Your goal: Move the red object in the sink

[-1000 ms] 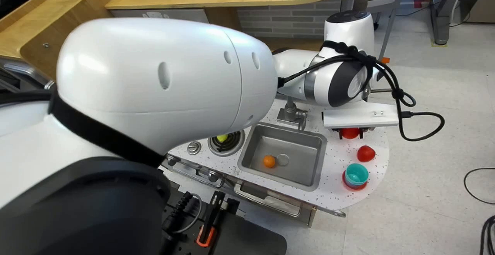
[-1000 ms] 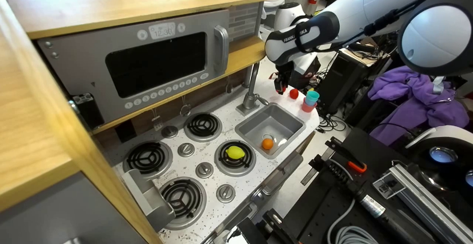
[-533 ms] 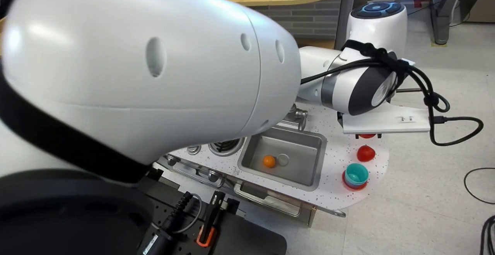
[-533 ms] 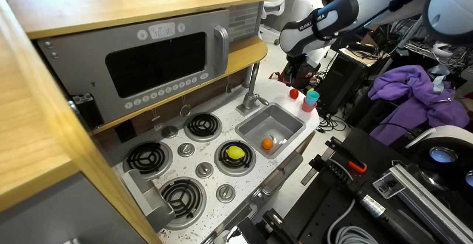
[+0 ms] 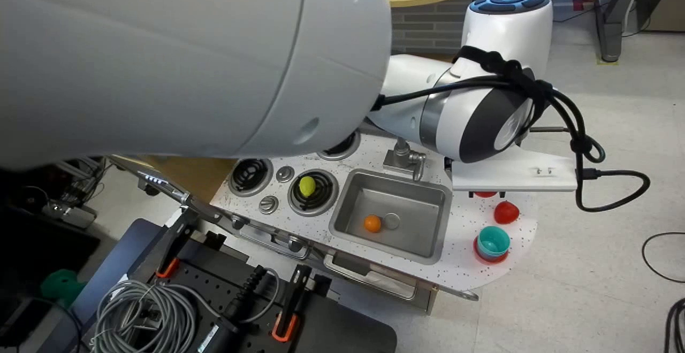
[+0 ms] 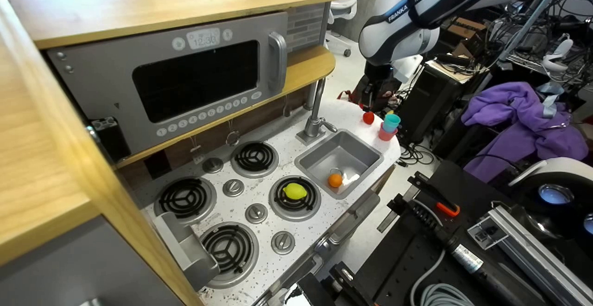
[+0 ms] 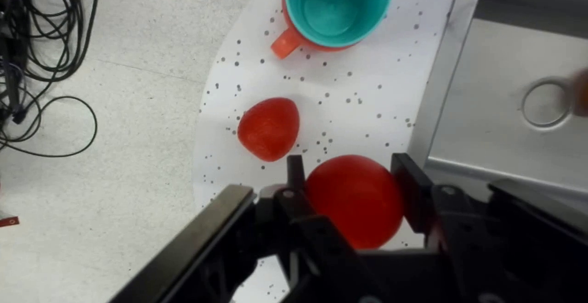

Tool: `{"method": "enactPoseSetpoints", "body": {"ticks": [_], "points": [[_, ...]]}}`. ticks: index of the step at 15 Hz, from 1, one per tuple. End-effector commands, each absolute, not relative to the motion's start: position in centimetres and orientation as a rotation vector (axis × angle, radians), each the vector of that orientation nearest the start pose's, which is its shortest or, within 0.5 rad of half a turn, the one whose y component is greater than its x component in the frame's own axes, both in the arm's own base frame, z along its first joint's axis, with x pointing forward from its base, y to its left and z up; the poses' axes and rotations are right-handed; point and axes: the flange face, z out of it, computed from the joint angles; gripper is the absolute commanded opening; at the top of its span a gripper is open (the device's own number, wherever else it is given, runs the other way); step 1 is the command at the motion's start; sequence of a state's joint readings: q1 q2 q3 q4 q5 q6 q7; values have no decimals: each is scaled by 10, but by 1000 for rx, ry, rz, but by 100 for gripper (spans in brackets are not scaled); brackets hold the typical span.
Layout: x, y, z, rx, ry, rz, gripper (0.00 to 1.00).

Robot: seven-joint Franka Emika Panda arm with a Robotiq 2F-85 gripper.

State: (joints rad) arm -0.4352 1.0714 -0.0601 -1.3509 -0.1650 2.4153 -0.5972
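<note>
My gripper point(image 7: 348, 167) is shut on a round red object point(image 7: 354, 202) in the wrist view, one finger on each side. In an exterior view this red object point(image 5: 485, 194) shows just below the white wrist plate, over the right end of the counter. The gripper point(image 6: 367, 102) hangs over the counter's far end. A second red, strawberry-shaped object point(image 7: 270, 128) lies on the counter close by, also seen in both exterior views point(image 5: 506, 212) point(image 6: 368, 117). The grey sink point(image 5: 420, 219) lies beside the gripper, with an orange point(image 5: 372, 223) in it. The sink also shows in the wrist view point(image 7: 487, 110).
Stacked teal and red cups point(image 5: 493, 242) stand near the counter's rounded edge, also in the wrist view point(image 7: 340, 4). A faucet point(image 6: 315, 125) rises behind the sink. A yellow lemon point(image 6: 295, 191) rests on a burner. A microwave point(image 6: 194, 74) and wooden shelf overhang the counter.
In an exterior view the gripper lifted the round red object higher. The arm's upper link swung across that view, uncovering the burners. The second red object and orange stayed put.
</note>
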Motion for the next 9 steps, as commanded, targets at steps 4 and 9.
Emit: {"method": "enactPoseSetpoints", "body": {"ticks": [4,9], "points": [[574,-301,95,-3168,-419,231,25],[553,-261,70,-3140,-460,239,25]]}}
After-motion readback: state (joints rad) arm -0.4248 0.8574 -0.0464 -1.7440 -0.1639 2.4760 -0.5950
